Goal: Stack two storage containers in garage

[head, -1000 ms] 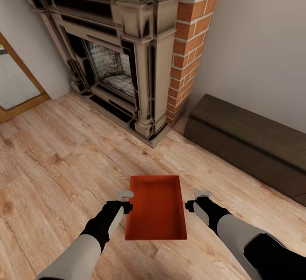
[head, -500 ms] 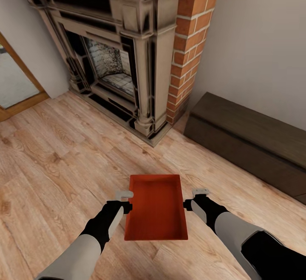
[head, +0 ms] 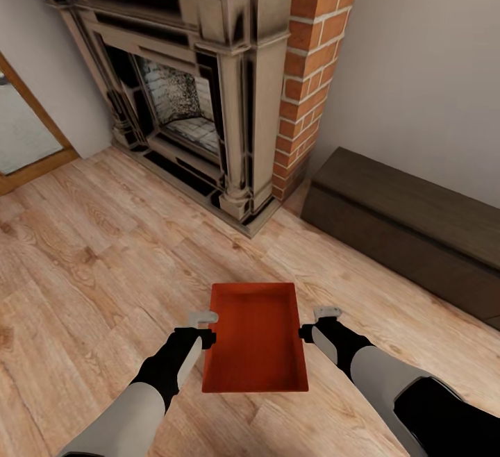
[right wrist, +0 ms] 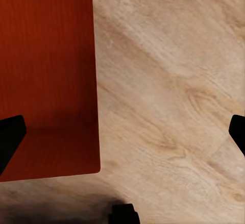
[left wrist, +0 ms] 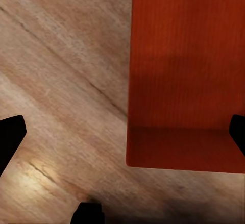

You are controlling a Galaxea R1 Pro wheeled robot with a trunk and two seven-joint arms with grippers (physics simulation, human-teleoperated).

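Left hand (head: 202,328) is seen open above the left long wall of the storage container (head: 255,337), and the right hand (head: 316,323) is open above the opposite wall, while the orange-red bin stands on the floor between the two arms. Wide-spread jaws are shown in both wrist views, with dark fingertips (left wrist: 11,137) at the far edges of the picture and nothing pinched between them; each hand is open, and the bin is not held yet. The container rests level on the wood plank floor (head: 90,262), open side up, its inside bare, its long axis running away from the robot. From the left wrist camera, a corner of the container (left wrist: 186,76) is caught over the planks, and from the right wrist camera the other side of it (right wrist: 46,76) is caught the same way, with a soft shadow on the floor beneath. Ahead, an ornate fireplace (head: 187,89) is faced, flanked by a brick column (head: 309,68). Along the pale wall to the right a long dark low bench (head: 410,231) is seen, well apart from the bin. At the far left a wood-framed glass door (head: 24,130) is glimpsed.
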